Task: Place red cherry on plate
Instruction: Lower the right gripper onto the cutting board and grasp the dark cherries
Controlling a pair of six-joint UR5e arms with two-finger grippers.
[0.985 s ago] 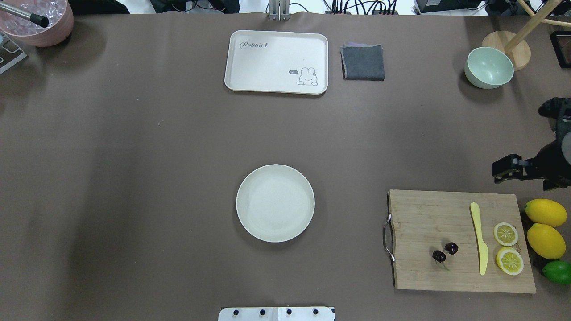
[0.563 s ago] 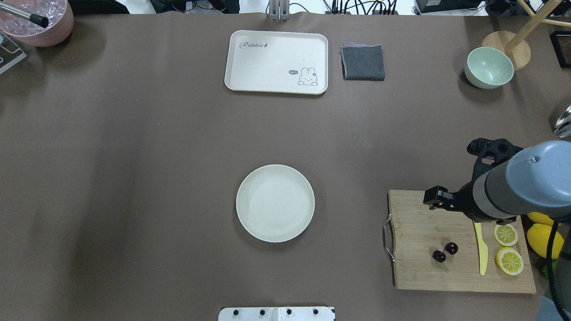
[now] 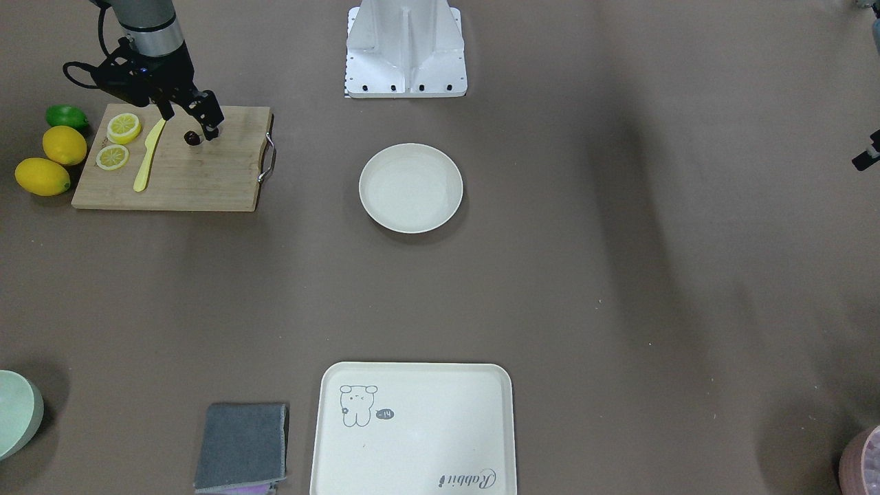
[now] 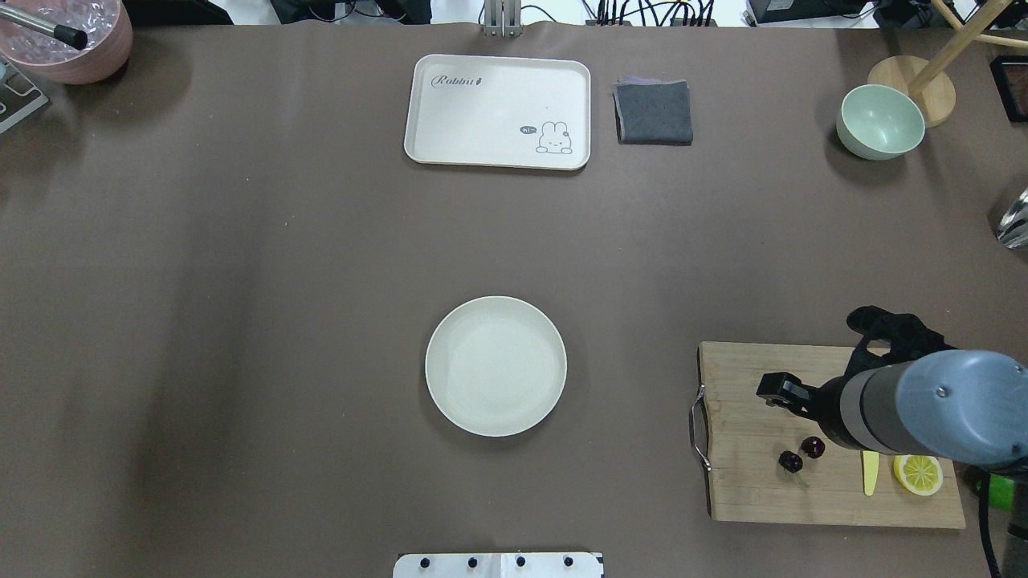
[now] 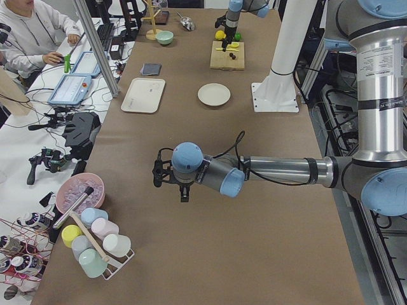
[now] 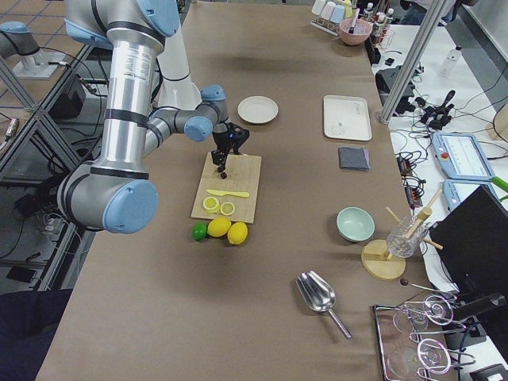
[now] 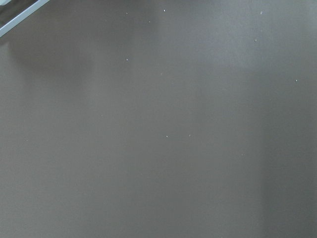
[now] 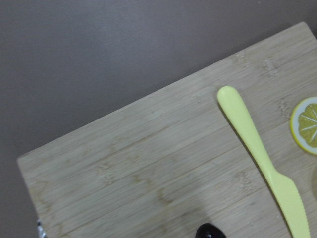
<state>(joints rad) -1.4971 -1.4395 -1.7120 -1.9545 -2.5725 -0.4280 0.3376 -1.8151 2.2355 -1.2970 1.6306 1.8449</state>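
- Pair of tiny glossy dark-maroon cherries [image 4: 791, 461] joined by a thin stem lies on the bamboo cutting board [image 4: 747, 490], well apart from the round cream-white plate [image 4: 495, 366] at mid-counter. The plate holds nothing.
- Right gripper [image 4: 773, 388] hovers over the board above the fruit. It seems not to be touching. Its fingers are wide apart.
- Left gripper [image 5: 158, 173] hangs over bare counter at the far end. It is open too.
- Step in hand, as judged: the approach for the pick.
- To do it well:
  - Descend straight, with the fingers straddling one cherry or the stem joint.
  - Close gently, since round glossy fruit likely rolls or squirts out.
  - Keep clear of the pale yellow plastic knife [image 4: 870, 480] near the cherries.
  - Lift high enough to pass the board's metal handle [image 4: 697, 425].
  - Release low over the plate's middle so the pair settles inside the rim.
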